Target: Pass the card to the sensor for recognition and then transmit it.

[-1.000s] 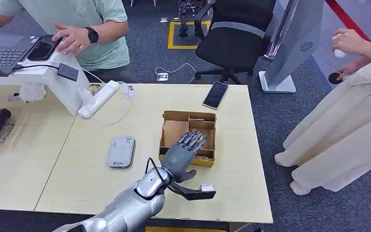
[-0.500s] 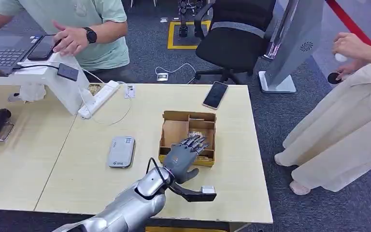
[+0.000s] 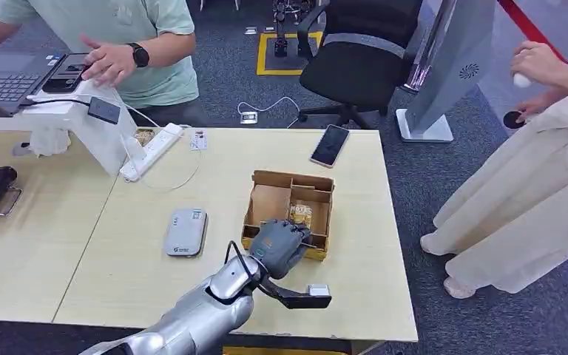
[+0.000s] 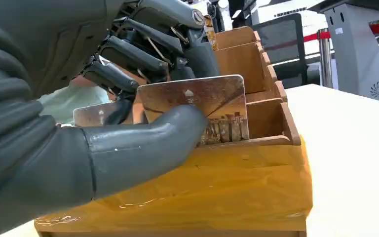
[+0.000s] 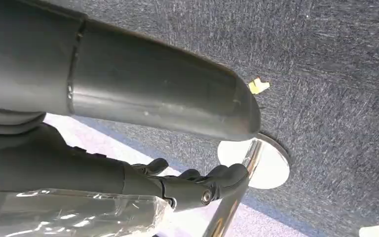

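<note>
We see that the task is only at its first step. The left hand [image 3: 279, 246] is at the near edge of the cardboard box [image 3: 290, 185], which stands on the table [image 3: 59, 251] to the right of the middle. In the left wrist view the thumb [image 4: 143, 143] presses on the front of a card [image 4: 212, 106] and the dark fingers [image 4: 128, 59] are curled behind it, so we judge that the hand is clamped on the card. The card stands upright in the near compartment of the box, and its lower edge is behind the box wall, so we think it is not lifted out yet. The sensor, as we understand it, is the small grey device [image 3: 186, 231] lying flat on the table, to the left of the box and apart from it. What is left: to pull the card out, to bring it over the grey device for reading, and then to hand it on, perhaps to one of the people near the table. The right hand [image 5: 197, 185] hangs over the carpet floor with the fingers somewhat bent and nothing visible in them; we cannot tell more exactly how it stands.
</note>
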